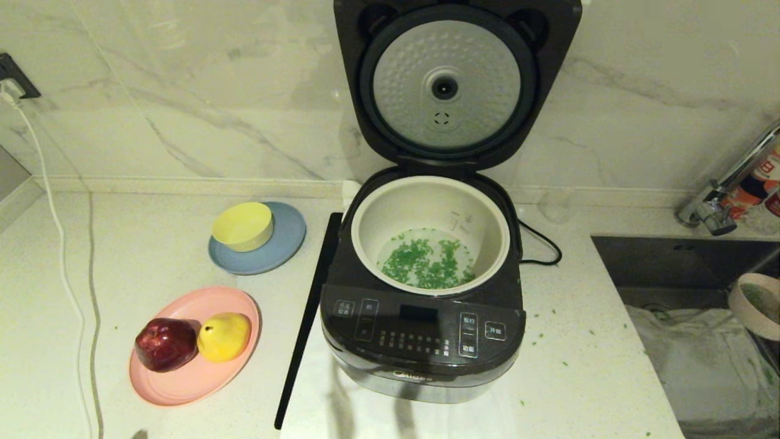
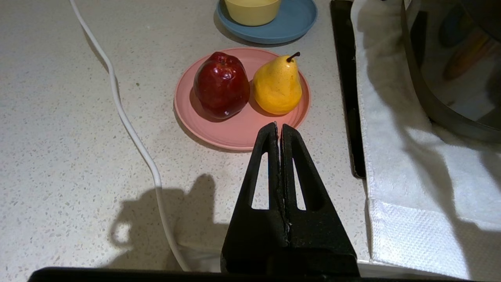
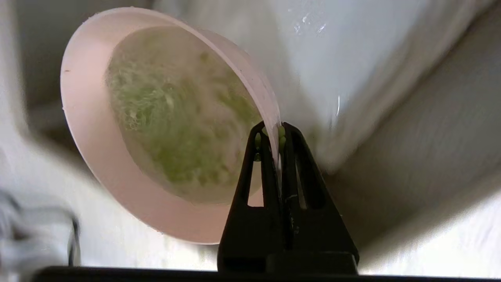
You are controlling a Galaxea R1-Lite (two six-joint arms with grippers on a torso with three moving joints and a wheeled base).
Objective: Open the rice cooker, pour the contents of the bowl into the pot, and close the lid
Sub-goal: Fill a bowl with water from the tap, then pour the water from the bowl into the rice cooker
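The dark rice cooker (image 1: 420, 329) stands at the middle of the counter with its lid (image 1: 448, 85) swung fully up, silver dimpled plate showing. Green chopped contents (image 1: 426, 263) lie on the bottom of the off-white pot (image 1: 487, 213). My right gripper (image 3: 274, 131) is shut on the rim of the pale pink bowl (image 3: 90, 129), held tilted above the sink; water with green bits is still inside it. The bowl (image 1: 755, 305) shows at the head view's right edge. My left gripper (image 2: 278, 127) is shut and empty, well above the counter in front of the pink plate (image 2: 235, 133).
A pink plate (image 1: 183, 381) with a red apple (image 1: 166, 344) and yellow pear (image 1: 224, 336) lies left of the cooker. Behind it a yellow bowl (image 1: 242, 225) sits on a blue plate (image 1: 286, 244). The sink (image 1: 701, 341), tap (image 1: 725, 195), white cable (image 1: 61, 256) and scattered green bits (image 1: 563, 347) are nearby.
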